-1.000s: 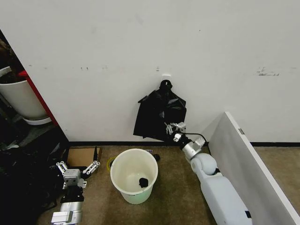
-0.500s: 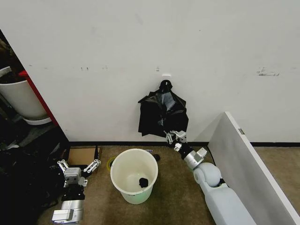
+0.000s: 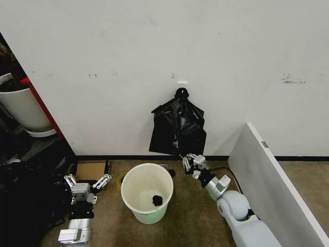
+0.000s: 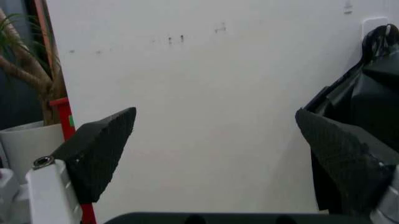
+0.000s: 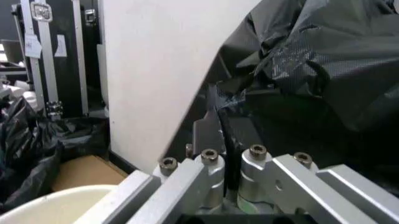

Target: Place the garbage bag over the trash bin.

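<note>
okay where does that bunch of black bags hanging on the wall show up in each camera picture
Head view: the bunch of black bags hangs mid-frame on the white wall, above the trash bin, right gripper at its lower edge.
Left wrist view: at the far right edge.
Right wrist view: upper right, past the gripper.
Shared landmark: the white wall.

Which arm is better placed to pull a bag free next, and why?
Probably the right. Its gripper is at the lower edge of the hanging black bags, jaws closed on plastic. The left gripper sits low beside the trash bin, jaws open.
</note>
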Available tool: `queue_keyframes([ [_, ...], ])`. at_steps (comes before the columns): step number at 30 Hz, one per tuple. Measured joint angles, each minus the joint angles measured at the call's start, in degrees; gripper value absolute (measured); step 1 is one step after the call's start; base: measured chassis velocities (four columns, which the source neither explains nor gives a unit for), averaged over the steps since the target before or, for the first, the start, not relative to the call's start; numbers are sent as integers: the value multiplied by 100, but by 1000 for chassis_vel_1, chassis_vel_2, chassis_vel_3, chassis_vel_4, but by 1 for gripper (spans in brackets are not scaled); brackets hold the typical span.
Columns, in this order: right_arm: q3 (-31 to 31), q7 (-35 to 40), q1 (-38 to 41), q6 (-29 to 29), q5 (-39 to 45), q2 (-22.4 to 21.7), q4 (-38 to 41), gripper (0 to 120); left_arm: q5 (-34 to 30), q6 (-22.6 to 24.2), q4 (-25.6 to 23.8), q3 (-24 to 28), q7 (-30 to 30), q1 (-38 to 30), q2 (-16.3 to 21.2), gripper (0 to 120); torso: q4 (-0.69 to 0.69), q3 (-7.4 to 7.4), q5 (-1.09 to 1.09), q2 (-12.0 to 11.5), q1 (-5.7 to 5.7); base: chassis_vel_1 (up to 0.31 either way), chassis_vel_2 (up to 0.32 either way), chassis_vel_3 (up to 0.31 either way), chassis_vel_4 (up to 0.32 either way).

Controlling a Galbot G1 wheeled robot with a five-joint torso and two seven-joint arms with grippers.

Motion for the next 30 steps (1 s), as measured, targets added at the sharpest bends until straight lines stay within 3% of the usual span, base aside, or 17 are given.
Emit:
queue_keyframes([
  [30, -102, 9, -164, 546, -825, 33, -216, 0, -71, -2, 142, -5, -5, -143, 15, 100, 0, 0, 0, -1, 0, 0, 0, 0, 0],
])
